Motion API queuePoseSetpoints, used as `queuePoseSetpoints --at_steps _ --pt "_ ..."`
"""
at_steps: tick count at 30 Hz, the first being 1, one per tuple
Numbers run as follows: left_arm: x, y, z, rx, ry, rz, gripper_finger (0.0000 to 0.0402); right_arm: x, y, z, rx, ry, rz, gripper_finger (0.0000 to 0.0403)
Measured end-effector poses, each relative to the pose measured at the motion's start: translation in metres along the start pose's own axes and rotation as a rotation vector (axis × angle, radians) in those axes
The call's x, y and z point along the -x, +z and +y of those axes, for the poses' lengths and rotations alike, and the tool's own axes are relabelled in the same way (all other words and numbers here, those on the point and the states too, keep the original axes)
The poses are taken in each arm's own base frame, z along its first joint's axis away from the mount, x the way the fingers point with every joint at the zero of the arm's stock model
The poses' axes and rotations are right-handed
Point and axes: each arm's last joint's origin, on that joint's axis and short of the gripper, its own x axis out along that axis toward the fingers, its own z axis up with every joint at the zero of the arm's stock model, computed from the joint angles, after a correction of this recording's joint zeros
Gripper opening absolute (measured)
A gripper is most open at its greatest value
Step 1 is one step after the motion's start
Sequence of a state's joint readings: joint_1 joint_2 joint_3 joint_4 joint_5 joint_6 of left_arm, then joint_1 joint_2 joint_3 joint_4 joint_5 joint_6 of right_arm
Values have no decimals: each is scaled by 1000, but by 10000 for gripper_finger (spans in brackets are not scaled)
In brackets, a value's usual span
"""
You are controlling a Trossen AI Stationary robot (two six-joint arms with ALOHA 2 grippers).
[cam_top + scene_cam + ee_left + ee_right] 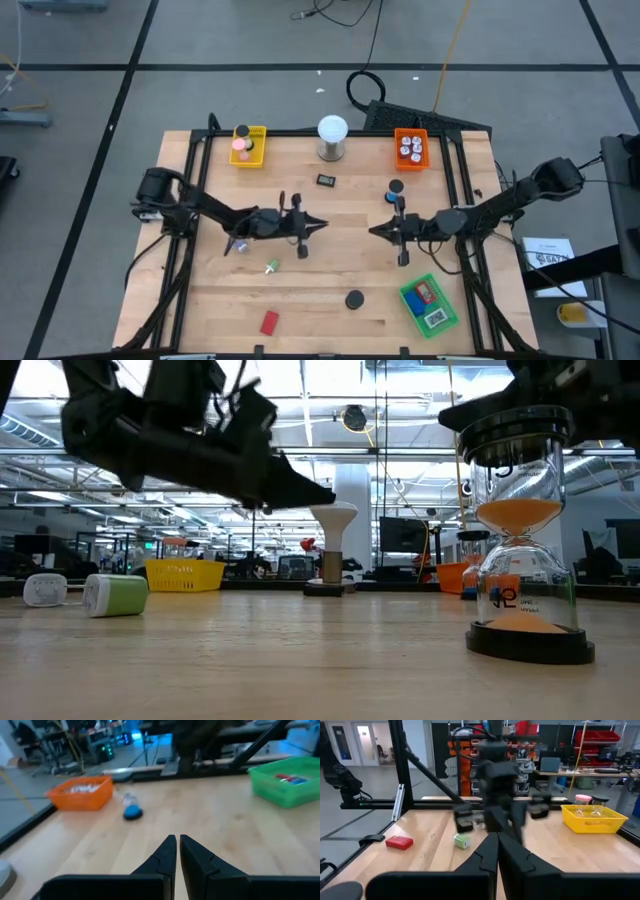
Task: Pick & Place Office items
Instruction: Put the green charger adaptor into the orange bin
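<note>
The counter (330, 270) is a slab of pale wooden planks framed by dark rails. Above its middle the two arms point at each other. The left pincer (318, 225) hovers with its dark, wedge-shaped fingers pressed narrow and holding nothing; the right pincer (374, 231) faces it, likewise closed and empty.

The office items lie scattered. A flat red block (269, 322) sits near the front edge, left of a black round piece (354, 299). A small green and whitish clip-like bit (271, 266) lies just in front of the left arm, and a small dark rectangular piece (326, 180) rests toward the back, near a white ball on a metal base (332, 137). A blue round piece (396, 186) lies in front of the orange tray (411, 149), which holds whitish round bits. The yellow tray (249, 146) at the back left contains a pink round piece and a dark one. The green tray (429, 305) at the front right holds flat red and blue blocks.

In the low view, an hourglass (525, 540) with orange sand and black end caps stands upright on the wood.
</note>
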State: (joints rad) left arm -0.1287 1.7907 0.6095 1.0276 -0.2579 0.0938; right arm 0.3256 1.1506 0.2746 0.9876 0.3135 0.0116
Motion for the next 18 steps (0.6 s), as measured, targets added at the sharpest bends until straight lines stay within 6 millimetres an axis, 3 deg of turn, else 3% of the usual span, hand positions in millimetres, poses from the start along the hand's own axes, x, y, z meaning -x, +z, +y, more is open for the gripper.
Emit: queuePoseSetpoints --at_steps 5,11,18 --pt "19 22 -17 10 -63 41 31 5 -5 -1 8 -3 -1 4" --pt "54 33 -38 112 -70 247 31 5 -7 -2 13 -4 13 4" --pt "83 19 -70 333 -77 455 51 5 -8 -2 16 -5 21 4"
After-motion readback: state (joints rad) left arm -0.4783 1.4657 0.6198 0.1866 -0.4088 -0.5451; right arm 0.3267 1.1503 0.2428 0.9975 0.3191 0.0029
